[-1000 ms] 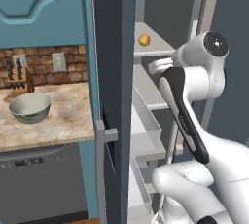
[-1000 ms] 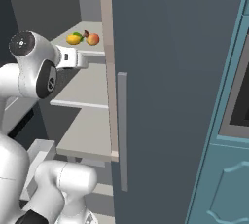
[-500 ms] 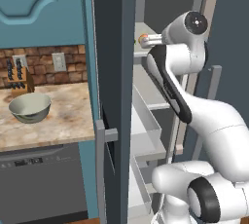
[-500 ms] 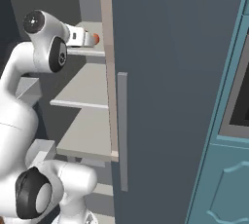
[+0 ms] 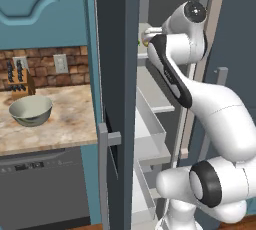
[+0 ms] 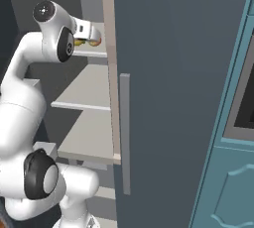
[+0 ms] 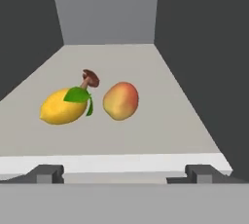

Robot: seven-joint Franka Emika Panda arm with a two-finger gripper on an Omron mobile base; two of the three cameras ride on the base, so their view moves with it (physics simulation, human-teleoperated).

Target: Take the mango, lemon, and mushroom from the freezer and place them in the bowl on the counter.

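Mushroom (image 7: 90, 78) behind lemon (image 7: 62, 106), mango (image 7: 121, 101) beside; fingers (image 7: 46, 173) apart.

- A home kitchen, rendered: teal cabinets (image 5: 40, 4) above and below a beige speckled counter (image 5: 60, 124), backed by a brick splashback (image 5: 45, 66).
- A knife block (image 5: 19, 81) and a bowl (image 5: 31, 110) stand there, above what looks like a dishwasher front (image 5: 45, 184).
- A tall dark freezer (image 5: 120, 74) stands open, with food on its shelf (image 7: 146, 135).
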